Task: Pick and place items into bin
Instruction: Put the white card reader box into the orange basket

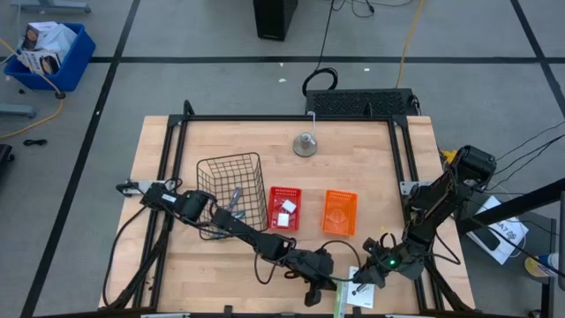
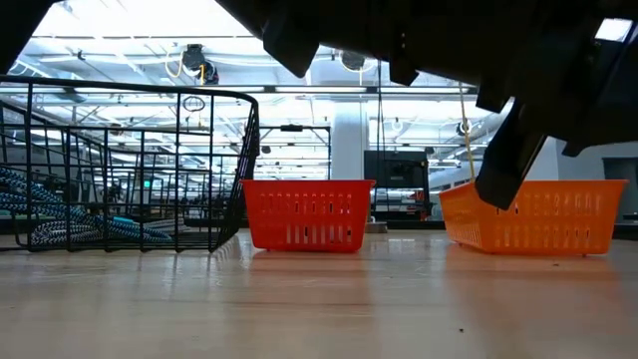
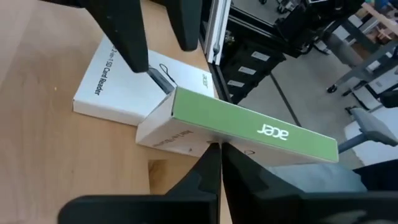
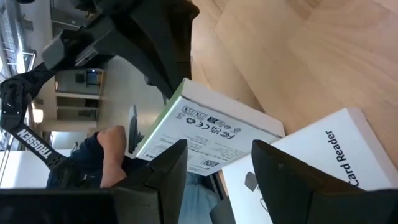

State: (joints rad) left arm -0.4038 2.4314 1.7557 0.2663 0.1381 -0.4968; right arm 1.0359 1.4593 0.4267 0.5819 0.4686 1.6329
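At the lower centre of the high view, the left gripper (image 1: 328,284) is shut on nothing, its fingertips by the side of a green-and-white Acer box (image 3: 239,127) that stands on its long edge on the bench (image 1: 371,150). The right gripper (image 1: 364,281), fingers apart, hovers beside it over a flat white card reader box (image 3: 121,84) lying at the bench's lower edge. The wire bin (image 1: 232,188) stands left of centre.
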